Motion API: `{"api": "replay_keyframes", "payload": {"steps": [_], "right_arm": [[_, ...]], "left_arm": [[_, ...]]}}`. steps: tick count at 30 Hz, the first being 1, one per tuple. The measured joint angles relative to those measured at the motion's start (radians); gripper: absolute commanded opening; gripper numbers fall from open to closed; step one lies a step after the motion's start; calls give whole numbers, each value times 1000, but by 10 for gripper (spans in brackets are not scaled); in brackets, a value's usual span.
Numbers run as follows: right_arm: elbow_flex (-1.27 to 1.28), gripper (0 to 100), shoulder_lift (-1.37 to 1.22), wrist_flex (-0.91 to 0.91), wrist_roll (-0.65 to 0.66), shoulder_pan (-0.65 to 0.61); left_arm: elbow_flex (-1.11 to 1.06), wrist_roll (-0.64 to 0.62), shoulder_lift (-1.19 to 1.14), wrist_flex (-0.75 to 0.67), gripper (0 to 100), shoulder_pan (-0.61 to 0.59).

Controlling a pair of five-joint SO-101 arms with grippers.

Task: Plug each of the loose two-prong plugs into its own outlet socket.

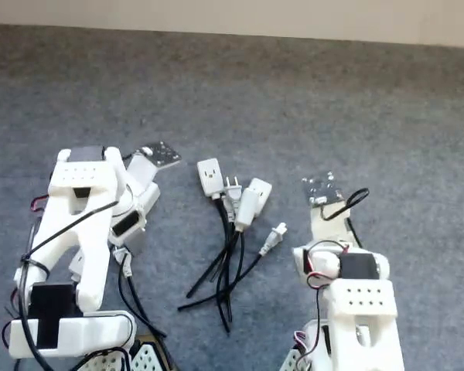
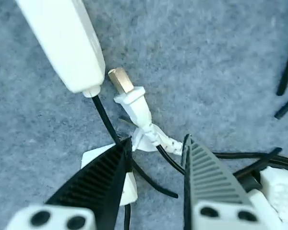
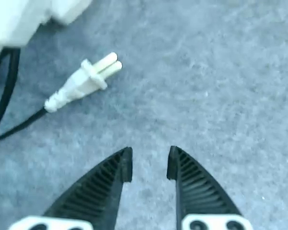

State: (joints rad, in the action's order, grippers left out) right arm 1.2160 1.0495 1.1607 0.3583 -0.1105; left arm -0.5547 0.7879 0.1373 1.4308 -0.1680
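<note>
In the left wrist view a white two-prong plug (image 2: 132,103) with brass prongs lies on the grey carpet beside a long white outlet socket (image 2: 67,43) on a black cable. My left gripper (image 2: 156,143) is open, its fingers either side of that plug's cable end, not touching it. In the right wrist view another white plug (image 3: 81,82) lies ahead and to one side of my right gripper (image 3: 150,163), which is open over bare carpet. From above, this loose plug (image 1: 274,236) lies near two white sockets (image 1: 209,176) (image 1: 253,201) and a third plug (image 1: 232,185).
Black cables (image 1: 224,270) fan out across the carpet between the two arms. A flat white piece (image 2: 105,160) lies under one left finger. The carpet (image 1: 309,93) stretches open beyond the sockets. A socket's corner (image 3: 19,19) sits near the right gripper's plug.
</note>
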Motion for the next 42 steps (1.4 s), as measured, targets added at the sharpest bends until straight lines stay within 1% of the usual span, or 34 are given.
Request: {"api": "replay_keyframes", "payload": {"steps": [4,10,11,14,15,16,20,22,24,26,29,31,33,35,38,42], "right_arm": [[-11,128,83,66,38,11],[-11,128,110,72,43,11],[-11,128,110,72,43,11],[-11,128,110,72,43,11],[-11,128,110,72,43,11],[-11,128,110,72,43,11],[-11,128,110,72,43,11],[-11,128,110,72,43,11],[-11,128,110,72,43,15],[-11,128,110,72,43,15],[-11,128,110,80,43,18],[-11,128,110,80,43,34],[-11,128,110,80,43,83],[-11,128,112,80,43,153],[-11,128,112,80,49,304],[-11,128,114,80,49,496]], "left_arm": [[-61,-5,2,-72,185,6],[-183,-5,2,-221,172,5],[-206,-5,2,-245,144,5],[-250,-5,11,-322,0,5],[-259,-5,14,-344,7,9],[-265,-6,14,-359,18,20],[-270,-8,15,-371,5,91],[-270,-17,15,-373,5,144],[-249,-55,14,-373,5,209],[-196,-91,11,-333,5,284],[-61,-103,11,-218,5,393],[54,-118,11,-123,5,434],[172,-155,11,-46,5,470],[298,-181,-5,17,5,517],[465,-204,-75,101,5,600],[629,-210,-235,153,5,707]]}}
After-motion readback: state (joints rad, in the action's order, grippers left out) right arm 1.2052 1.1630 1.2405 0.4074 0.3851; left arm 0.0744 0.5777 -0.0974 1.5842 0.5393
